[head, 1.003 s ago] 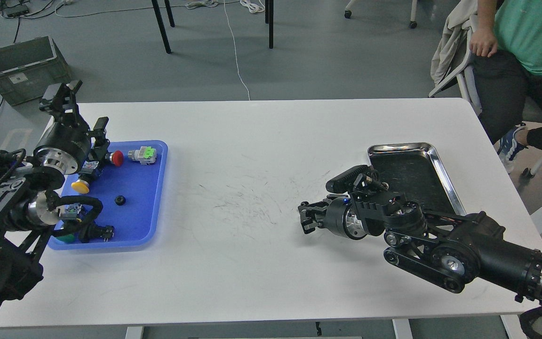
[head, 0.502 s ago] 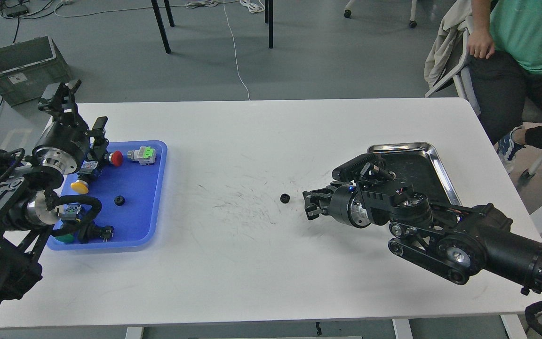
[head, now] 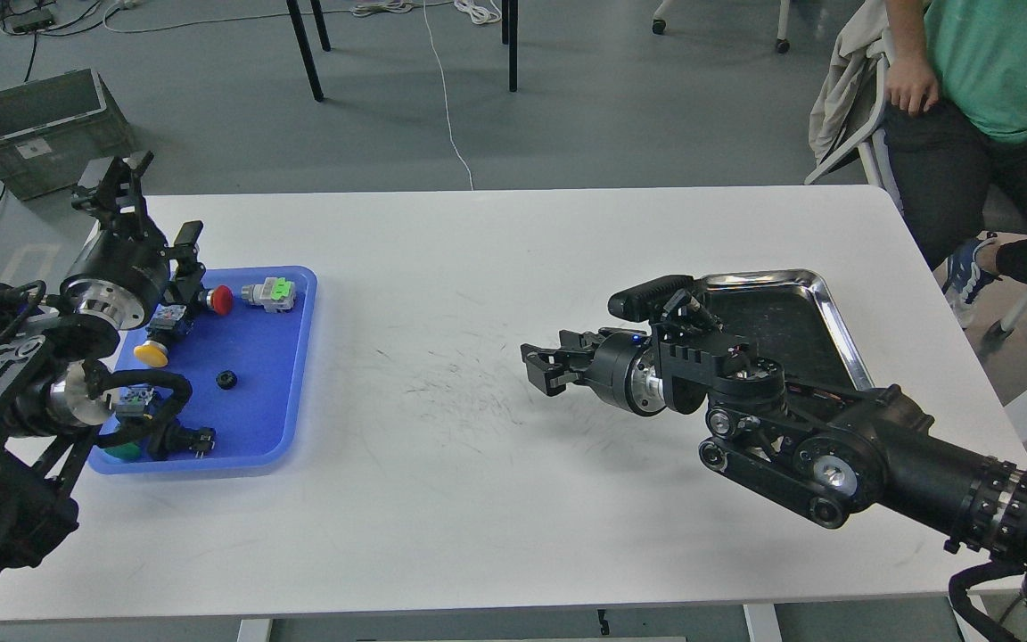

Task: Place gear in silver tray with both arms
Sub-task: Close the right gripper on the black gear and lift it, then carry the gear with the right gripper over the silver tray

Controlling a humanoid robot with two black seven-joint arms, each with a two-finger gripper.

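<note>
white table (head: 478, 517) is carrying the silver tray (head: 837, 308) just behind the right gripper (head: 542, 367), which is reaching low toward mid-table, probably for a pickup, its grip state unclear to me like that of the raised left gripper (head: 112, 183), while a small black gear (head: 226, 379) is lying in the blue tray (head: 295, 357) beside that left one.

The white table (head: 478, 499) carries two trays, and its middle is marked with dark scuffs (head: 469, 383). The blue plastic tray (head: 277, 406) lies at the table's left edge, well apart from the silver tray (head: 825, 303). The silver tray lies flat near the table's right edge, far across from the blue one.
</note>
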